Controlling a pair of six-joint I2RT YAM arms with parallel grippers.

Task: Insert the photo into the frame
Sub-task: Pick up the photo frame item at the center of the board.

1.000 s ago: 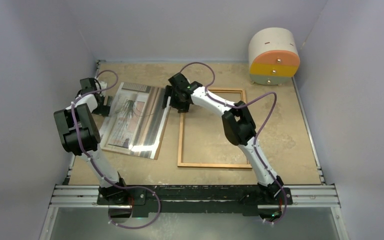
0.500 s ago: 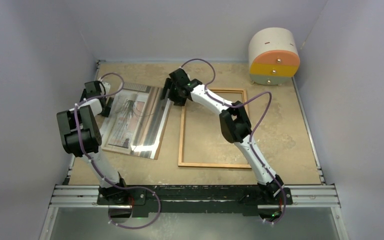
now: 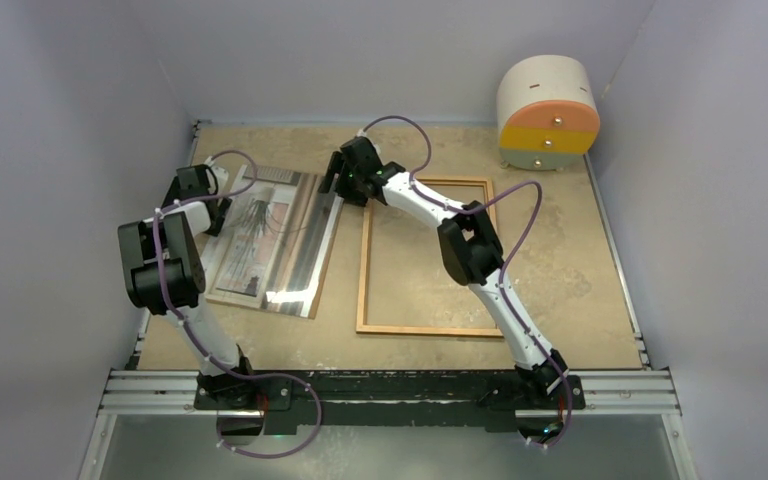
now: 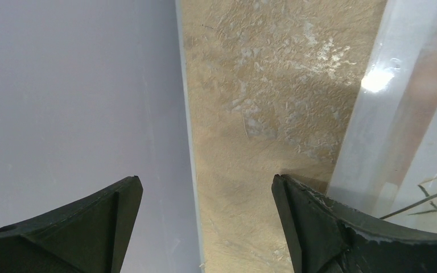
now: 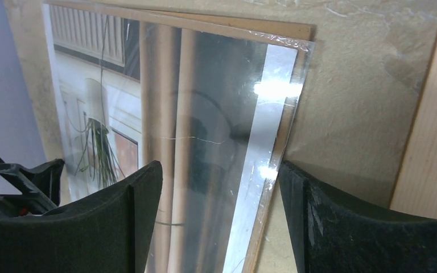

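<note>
The photo, a glossy print of a pale room with a plant, lies on a plain brown board at the left of the table. The frame, an orange-brown wooden rectangle, lies flat just to its right. My left gripper is open and low at the photo's left edge; in the left wrist view its right finger is at the edge of the photo. My right gripper is open over the photo's far right edge; in the right wrist view its fingers straddle that edge of the photo, with the frame's wood alongside.
A round cabinet with orange, yellow and pale drawers stands at the back right corner. The left wall is close beside my left gripper. Walls enclose the table on three sides.
My left gripper has stayed nearly in place at the photo's left edge. My right gripper has shifted slightly left and back over the photo's right edge. Photo and frame have not moved.
</note>
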